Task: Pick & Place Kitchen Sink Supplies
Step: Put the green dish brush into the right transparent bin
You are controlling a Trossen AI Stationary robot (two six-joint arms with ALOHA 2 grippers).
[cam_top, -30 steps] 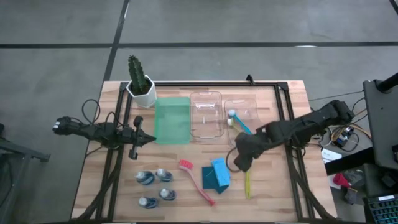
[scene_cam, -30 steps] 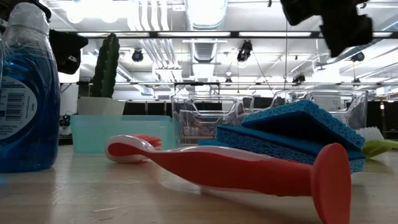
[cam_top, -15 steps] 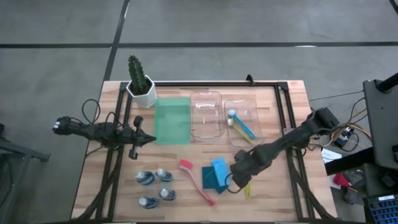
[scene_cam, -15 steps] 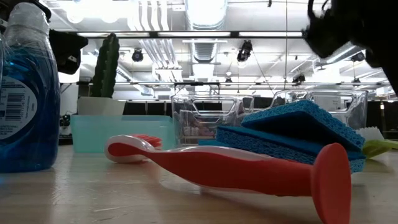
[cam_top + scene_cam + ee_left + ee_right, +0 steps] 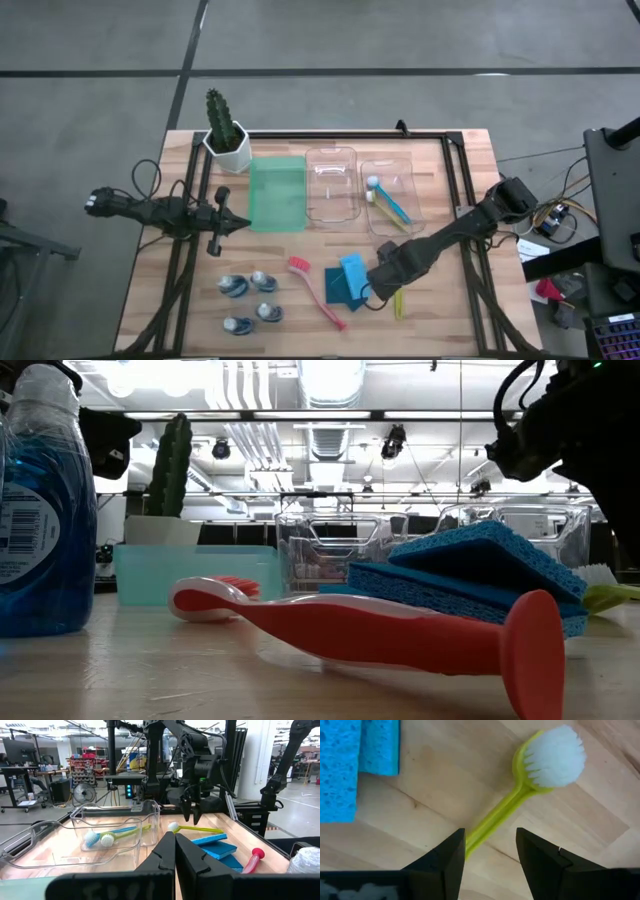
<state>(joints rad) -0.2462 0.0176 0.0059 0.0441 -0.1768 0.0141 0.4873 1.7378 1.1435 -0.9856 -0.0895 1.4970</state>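
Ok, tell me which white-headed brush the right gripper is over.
The yellow-green brush lying alone on the bare table beside the blue sponges; the right gripper straddles its handle. The others lie in the clear tray.

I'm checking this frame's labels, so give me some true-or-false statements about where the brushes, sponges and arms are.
1. The right gripper has open fingers straddling the yellow-green white-headed brush on the table. True.
2. The clear plastic tray on the right holds two brushes. True.
3. The pink long-handled brush lies in the green tray. False: it lies on the wooden table beside the blue block sponges.
4. The left gripper holds a blue-white rounded bottle. False: it is shut on nothing, near the green tray.
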